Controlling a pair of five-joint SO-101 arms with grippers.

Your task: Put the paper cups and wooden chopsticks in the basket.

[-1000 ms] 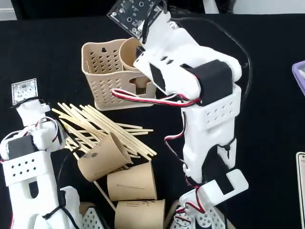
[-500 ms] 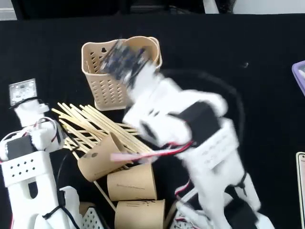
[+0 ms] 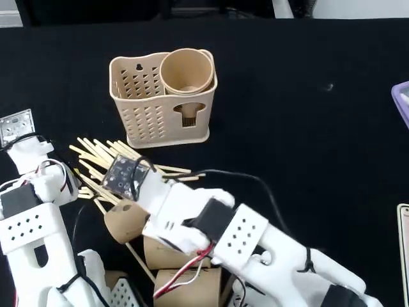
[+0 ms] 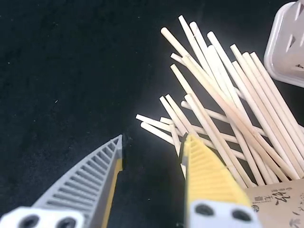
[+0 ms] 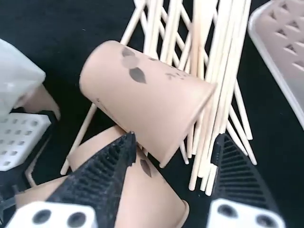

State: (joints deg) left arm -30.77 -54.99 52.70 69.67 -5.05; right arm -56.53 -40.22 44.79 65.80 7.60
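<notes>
The right gripper (image 5: 175,140) is open, its jaws spread wide. A cup (image 5: 142,114) lies on its side between and just beyond the tips, propped on a second cup (image 5: 137,199) nearer the wrist. The chopsticks (image 5: 213,57) fan out beyond the cup and past one jaw. The basket (image 3: 137,96) stands well beyond the gripper, on the far side of the chopsticks, with one cup already upright inside it.

The cup is probably very light, with a thin paper wall that dents under a hard squeeze. Its sides taper, so a pinch across the body is likely to let it slide toward the narrow end. A gentle grip across the middle of the wall looks workable. Pinching the rim at the wider end, which points toward the chopsticks, would likely hold more surely. Because the cup rests on another, it may roll when touched.

The left gripper (image 4: 153,138) is also open with nothing between its jaws. The near ends of the chopsticks lie just past one fingertip, flat on the table (image 3: 307,128). They look stiff, thin, smooth and light, and they lie loosely crossed. They would be best taken as a bundle, across the middle and square to their length, or they will tend to roll and fan out.
</notes>
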